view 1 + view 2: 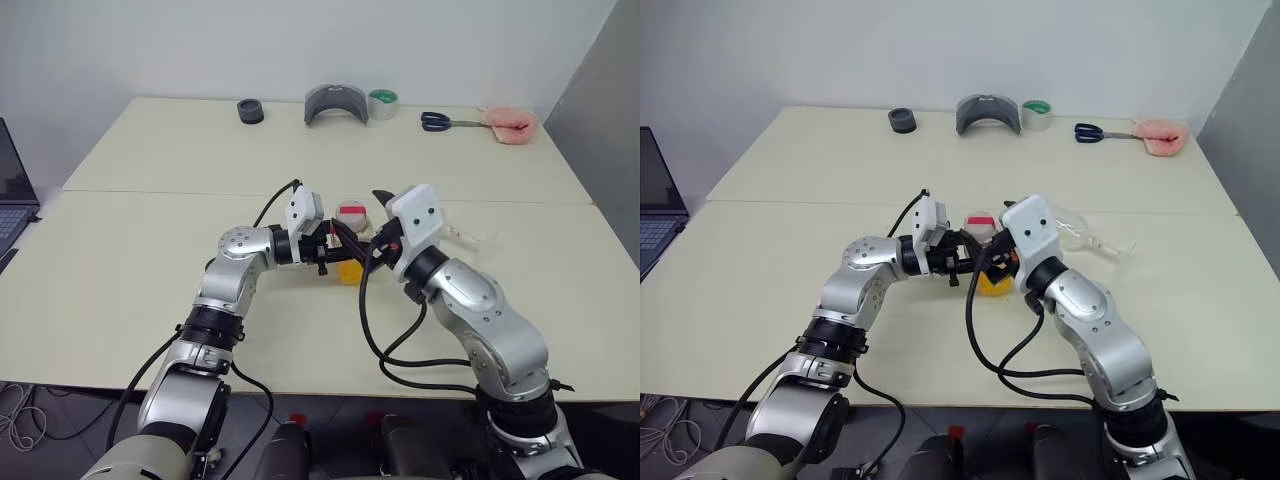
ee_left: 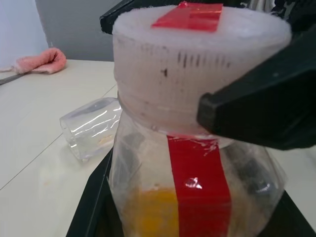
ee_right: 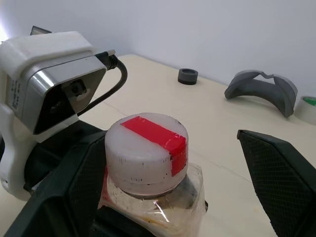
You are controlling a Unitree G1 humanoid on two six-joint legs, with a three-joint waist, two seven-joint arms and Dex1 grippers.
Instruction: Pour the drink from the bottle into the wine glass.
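Cream table (image 1: 150, 250); scissors (image 1: 437, 121), tape roll (image 1: 383, 103), pink cloth (image 1: 510, 126) lying on it.

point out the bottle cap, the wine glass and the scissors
bottle cap (image 3: 146, 154), right wrist view, white side below the red strip
wine glass (image 2: 91, 127), left wrist view, bowl wall, glass lying on its side
scissors (image 1: 436, 121), left eye view, dark handles
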